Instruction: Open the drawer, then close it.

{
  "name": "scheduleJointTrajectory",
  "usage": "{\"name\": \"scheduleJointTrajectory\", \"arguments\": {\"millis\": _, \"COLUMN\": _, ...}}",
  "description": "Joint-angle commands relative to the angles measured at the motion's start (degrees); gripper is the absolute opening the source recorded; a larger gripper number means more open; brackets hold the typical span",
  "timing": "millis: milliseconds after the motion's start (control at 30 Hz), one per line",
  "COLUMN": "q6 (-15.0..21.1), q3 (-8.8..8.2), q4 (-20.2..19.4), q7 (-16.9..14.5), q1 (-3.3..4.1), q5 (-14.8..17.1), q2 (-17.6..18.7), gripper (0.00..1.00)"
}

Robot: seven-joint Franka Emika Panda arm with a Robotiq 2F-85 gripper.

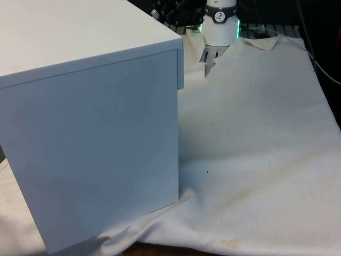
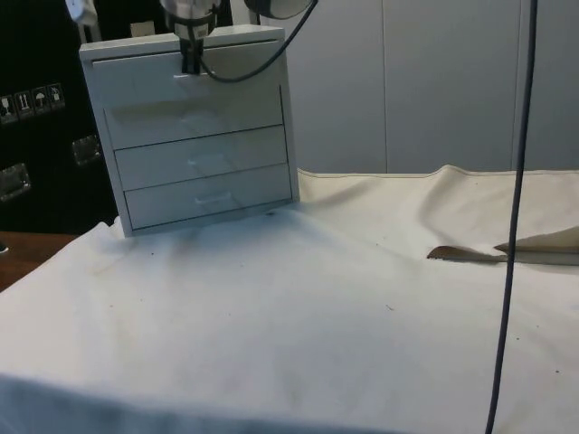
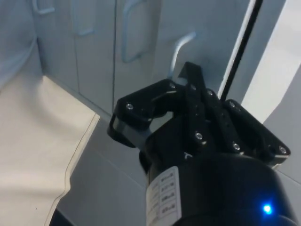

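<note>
Fingers of the black two-finger gripper look shut on the white chest's top drawer handle; drawer probably slides stiffly; pull straight.

Chest of drawers: one, white, at the desk's 10 o'clock in the side view.
Drawers: four, stacked — top drawer, two middle drawers, bottom drawer.
Drawer handles: four, one per drawer front.
White cloth: one, covering the desk.
Hand: one, black, at the chest's 12 o'clock edge.
Hanging cable: one.
</note>
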Motion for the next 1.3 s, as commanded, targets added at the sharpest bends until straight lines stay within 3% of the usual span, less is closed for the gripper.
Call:
{"name": "scheduleJointTrajectory", "arguments": {"millis": 0, "q6": 1.3, "q3": -0.06, "q4": 0.5, "q7": 0.1, "q1": -0.63, "q5": 0.1, "q2": 0.9, "gripper": 0.0}}
{"name": "scheduleJointTrajectory", "arguments": {"millis": 200, "q6": 2.1, "q3": -0.92, "q4": 1.7, "q7": 1.3, "q1": -0.86, "q5": 0.1, "q2": 2.8, "gripper": 0.0}}
{"name": "scheduleJointTrajectory", "arguments": {"millis": 267, "q6": 1.0, "q3": -0.97, "q4": 1.4, "q7": 1.4, "q1": -0.29, "q5": 0.1, "q2": 2.4, "gripper": 0.0}}
{"name": "scheduleJointTrajectory", "arguments": {"millis": 300, "q6": 1.7, "q3": -1.09, "q4": 1.7, "q7": 1.6, "q1": -0.63, "q5": 0.0, "q2": 2.7, "gripper": 0.0}}
{"name": "scheduleJointTrajectory", "arguments": {"millis": 367, "q6": 1.4, "q3": -1.15, "q4": 1.7, "q7": 1.8, "q1": -0.4, "q5": -0.1, "q2": 2.5, "gripper": 0.0}}
{"name": "scheduleJointTrajectory", "arguments": {"millis": 433, "q6": 0.2, "q3": -1.2, "q4": 1.1, "q7": 2.4, "q1": 0.52, "q5": -0.5, "q2": 1.1, "gripper": 0.0}}
{"name": "scheduleJointTrajectory", "arguments": {"millis": 533, "q6": -1.0, "q3": -1.03, "q4": 0.6, "q7": 2.9, "q1": 1.15, "q5": -0.8, "q2": -0.3, "gripper": 0.0}}
{"name": "scheduleJointTrajectory", "arguments": {"millis": 567, "q6": -0.4, "q3": -0.69, "q4": 1.4, "q7": 2.3, "q1": 0.4, "q5": 0.1, "q2": 0.9, "gripper": 0.0}}
{"name": "scheduleJointTrajectory", "arguments": {"millis": 600, "q6": -1.5, "q3": -0.8, "q4": 0.5, "q7": 2.9, "q1": 1.26, "q5": -0.9, "q2": -0.8, "gripper": 0.0}}
{"name": "scheduleJointTrajectory", "arguments": {"millis": 800, "q6": -4.8, "q3": 0.69, "q4": -0.9, "q7": 3.4, "q1": 2.06, "q5": -1.4, "q2": -4.4, "gripper": 0.0}}
{"name": "scheduleJointTrajectory", "arguments": {"millis": 833, "q6": -4.4, "q3": 1.03, "q4": -0.2, "q7": 2.4, "q1": 1.38, "q5": -0.1, "q2": -3.5, "gripper": 0.0}}
{"name": "scheduleJointTrajectory", "arguments": {"millis": 867, "q6": -5.2, "q3": 0.92, "q4": -1.0, "q7": 3.5, "q1": 2.12, "q5": -1.4, "q2": -4.8, "gripper": 0.0}}
{"name": "scheduleJointTrajectory", "arguments": {"millis": 900, "q6": -6.2, "q3": 1.43, "q4": -1.4, "q7": 3.8, "q1": 2.35, "q5": -1.7, "q2": -5.8, "gripper": 0.0}}
{"name": "scheduleJointTrajectory", "arguments": {"millis": 1067, "q6": -8.5, "q3": 3.15, "q4": -2.5, "q7": 4.8, "q1": 2.52, "q5": -2.3, "q2": -7.9, "gripper": 0.0}}
{"name": "scheduleJointTrajectory", "arguments": {"millis": 1100, "q6": -8.3, "q3": 3.44, "q4": -1.9, "q7": 4.0, "q1": 1.95, "q5": -1.1, "q2": -7.2, "gripper": 0.0}}
{"name": "scheduleJointTrajectory", "arguments": {"millis": 1133, "q6": -8.9, "q3": 3.5, "q4": -2.6, "q7": 5.0, "q1": 2.52, "q5": -2.5, "q2": -8.3, "gripper": 0.0}}
{"name": "scheduleJointTrajectory", "arguments": {"millis": 1267, "q6": -11.1, "q3": 5.21, "q4": -3.6, "q7": 6.0, "q1": 2.64, "q5": -2.9, "q2": -10.2, "gripper": 0.0}}
